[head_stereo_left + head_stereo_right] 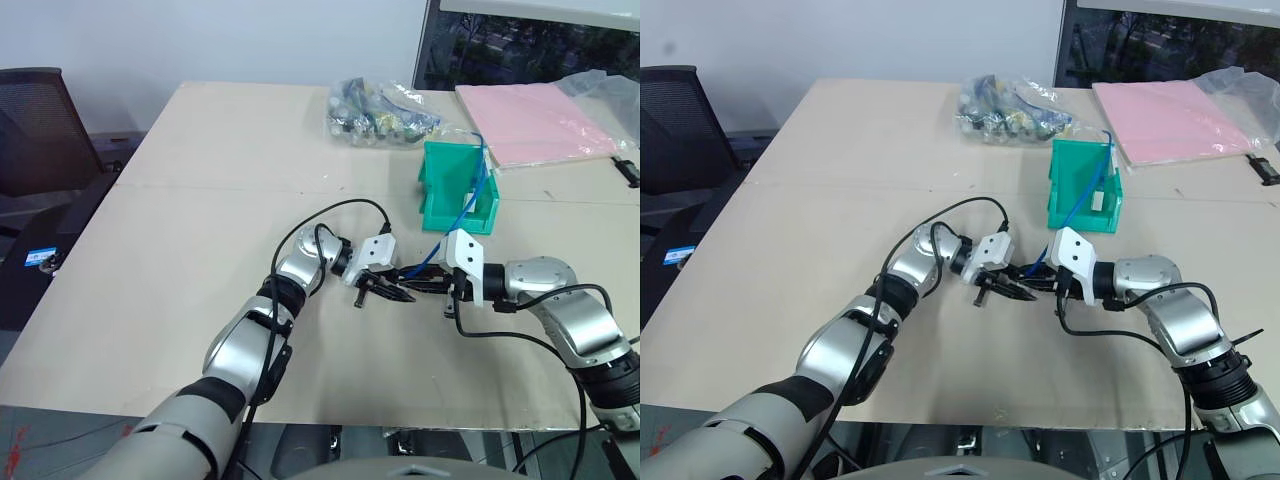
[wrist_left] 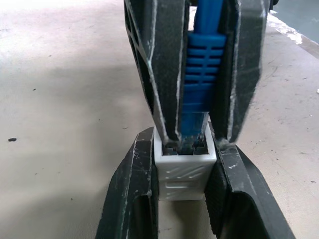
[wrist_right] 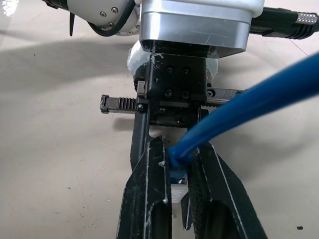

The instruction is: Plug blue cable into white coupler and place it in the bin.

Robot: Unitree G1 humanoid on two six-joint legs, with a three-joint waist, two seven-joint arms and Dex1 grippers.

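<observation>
Left gripper (image 2: 182, 199): fingers clamped on either side of the white coupler, held just above the table, tip to tip with the other gripper.
Right gripper (image 3: 179, 199): fingers pressed together on the plug end of the blue cable, pointing across at the left gripper.
White coupler (image 2: 183, 169): small boxy block with ribbed face, pinched between the left fingers, socket turned toward the plug.
Blue cable (image 3: 259, 97): ribbed blue boot and clear plug held in line with the coupler, plug tip at the socket mouth; how far seated, cannot tell. The free length rose in an arc from the grippers toward the bin.
Bin (image 1: 440, 205): teal-green, standing on the table just beyond the two grippers, crossed by the blue cable (image 1: 478, 185) and holding a small white piece (image 1: 1097, 200).
Clear bag of parts (image 1: 380, 112): at the far side of the table, behind the bin.
Pink sheet (image 1: 540, 120): far right, beside clear plastic wrap.
Table (image 1: 180, 250): pale beige top.
Office chair (image 1: 40, 130): dark, off the table's left edge.
</observation>
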